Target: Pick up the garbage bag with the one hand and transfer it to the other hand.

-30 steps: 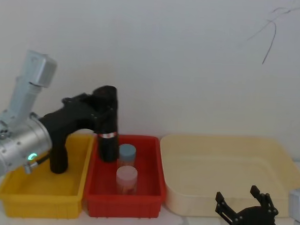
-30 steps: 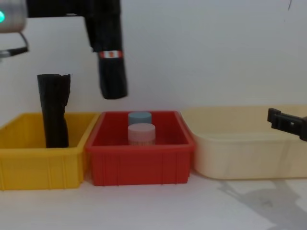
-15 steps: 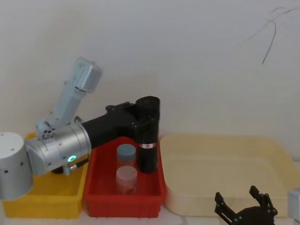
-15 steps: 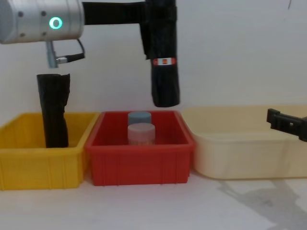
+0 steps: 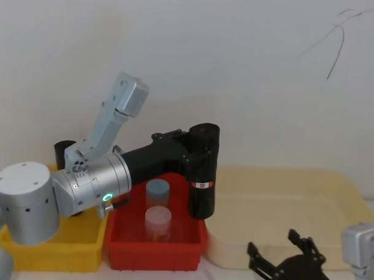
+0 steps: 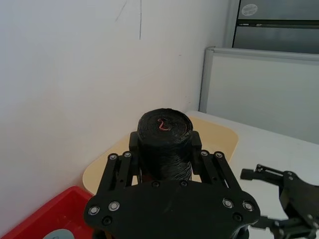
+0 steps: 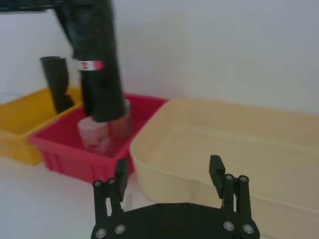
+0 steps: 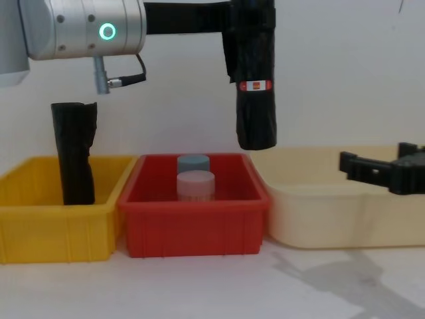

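Observation:
The garbage bag [image 5: 202, 188] is a black roll with a red-and-white label band, hanging upright over the red bin's right edge. My left gripper [image 5: 197, 154] is shut on its upper part; the same grasp shows in the chest view on the garbage bag [image 8: 256, 113] under the left gripper [image 8: 249, 30]. In the left wrist view the fingers [image 6: 133, 149] clamp the roll [image 6: 165, 132] on both sides. My right gripper [image 5: 272, 242] stands open and empty, low at the front right, before the beige tub. In its own view the right gripper [image 7: 168, 164] faces the beige tub.
A yellow bin [image 8: 40, 226] at the left holds another black roll [image 8: 74, 156] standing upright. The red bin [image 8: 192, 229] in the middle holds two capped jars [image 8: 195, 181]. A wide beige tub [image 8: 332, 212] stands at the right. A white wall rises close behind.
My left arm has carried the garbage bag rightward, from the red bin's left side to its right edge. The right gripper has shifted slightly left.

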